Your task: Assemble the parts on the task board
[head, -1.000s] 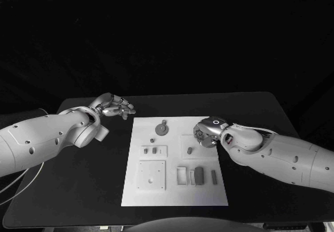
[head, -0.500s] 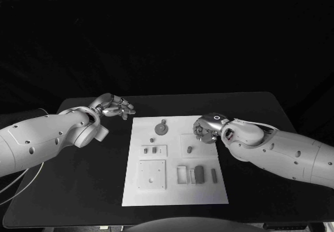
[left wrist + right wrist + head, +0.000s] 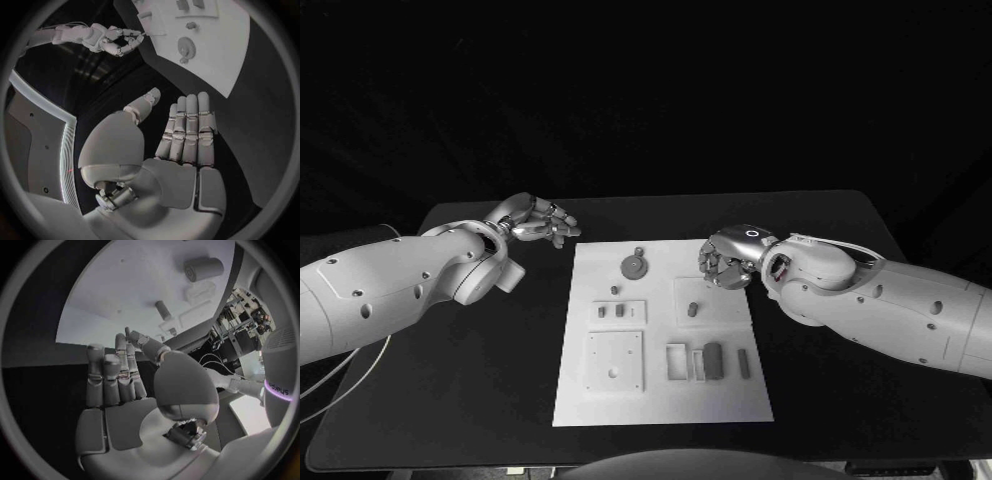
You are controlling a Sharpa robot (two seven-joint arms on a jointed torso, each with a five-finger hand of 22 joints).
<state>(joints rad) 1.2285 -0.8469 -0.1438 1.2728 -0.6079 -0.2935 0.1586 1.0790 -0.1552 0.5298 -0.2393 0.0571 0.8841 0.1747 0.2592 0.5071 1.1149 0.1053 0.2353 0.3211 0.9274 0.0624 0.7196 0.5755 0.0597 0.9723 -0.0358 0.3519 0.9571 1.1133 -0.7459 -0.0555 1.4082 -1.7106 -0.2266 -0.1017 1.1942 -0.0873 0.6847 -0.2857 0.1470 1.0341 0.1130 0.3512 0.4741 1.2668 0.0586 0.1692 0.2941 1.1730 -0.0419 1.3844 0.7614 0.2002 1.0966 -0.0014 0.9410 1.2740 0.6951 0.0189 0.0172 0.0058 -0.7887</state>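
While your right hand holds a small part, most is left: the other parts [image 3: 714, 361] lie loose on the task board [image 3: 664, 400] mid-table. Left hand [image 3: 538, 220] (fingers spread) hovers beside it; right hand [image 3: 727, 261], curled, above its edge.

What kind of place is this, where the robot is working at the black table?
Probably a robotics lab or test bench. A flat white task board with small grey parts lies on a bare black table, and the right wrist view shows cluttered equipment shelves behind.
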